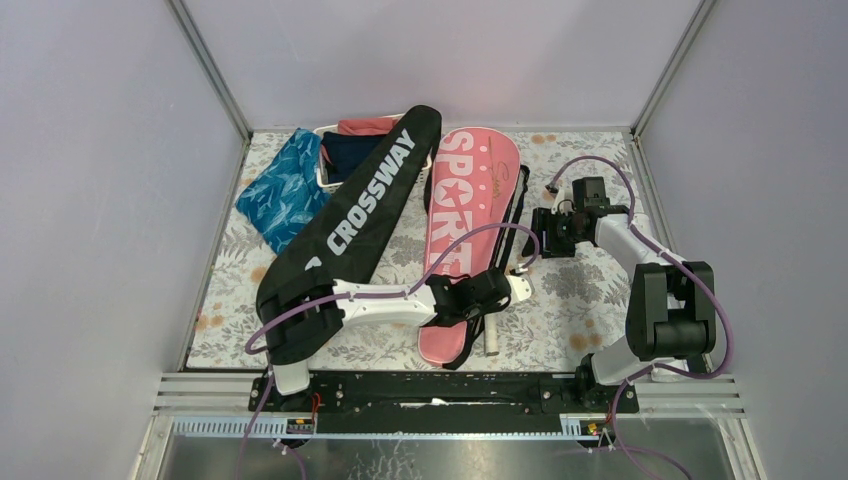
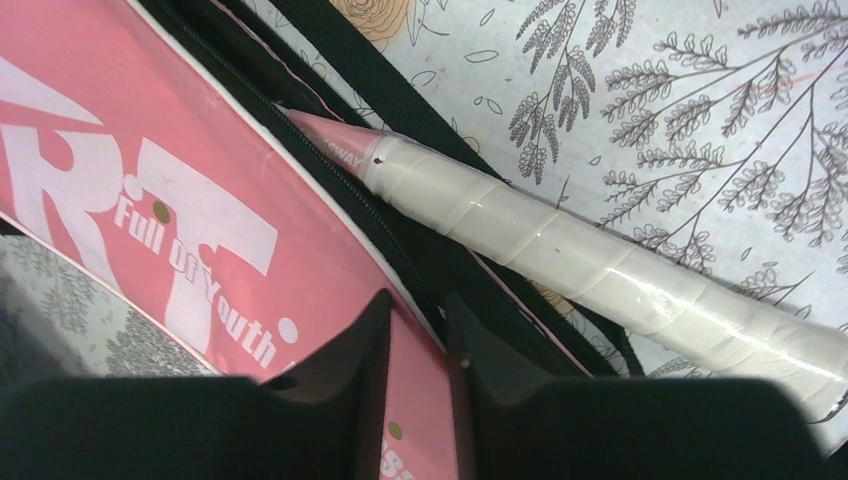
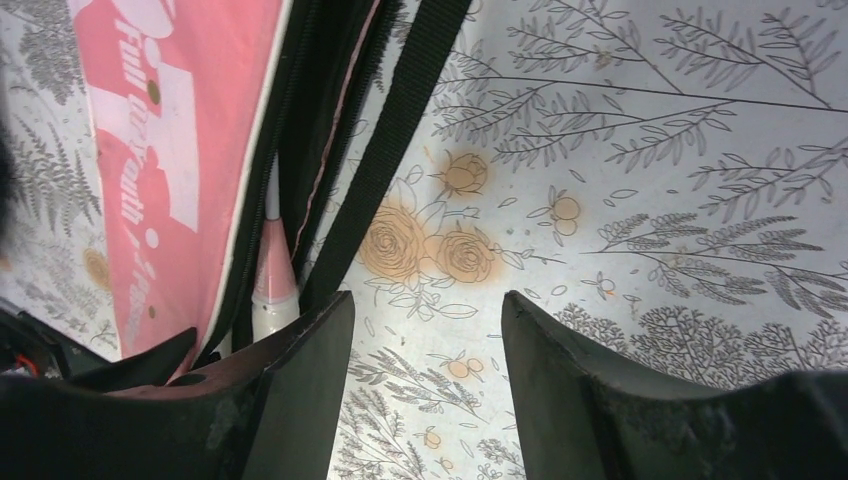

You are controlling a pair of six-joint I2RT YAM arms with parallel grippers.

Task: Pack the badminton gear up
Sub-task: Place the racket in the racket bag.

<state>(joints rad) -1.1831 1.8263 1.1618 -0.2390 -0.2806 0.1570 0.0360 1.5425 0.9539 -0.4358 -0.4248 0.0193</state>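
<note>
Top camera first: the pink SPORT bag (image 1: pixel 465 215) lies flat mid-table, next to the black CROSSWAY bag (image 1: pixel 350 225), with a white-handled racket (image 1: pixel 492 340) poking out of the pink one's unzipped right side. The left gripper (image 1: pixel 515 288) is right at the pink bag's right edge, and the right gripper (image 1: pixel 540 235) sits a bit further back along that same edge. The laundry basket (image 1: pixel 322 165) in the far corner isn't part of this. On the left wrist cam the jaws stand close together with the bag's zippered edge in the narrow gap. I honestly can't tell if they're actually biting the fabric or just framing it. The taped handle lies just beside, on the flowery tablecloth (image 2: pixel 720 110). On the right wrist cam the jaws are wide apart with nothing in them, over bare cloth and next to the bag's black strap (image 3: pixel 400 150). My take is that the bag is light, floppy fabric that'll slide and crumple, so pinch the piped edge or the strap. The racket is light and stiff, its strings are delicate, and the wrapped handle is the grippy place to grab.
</note>
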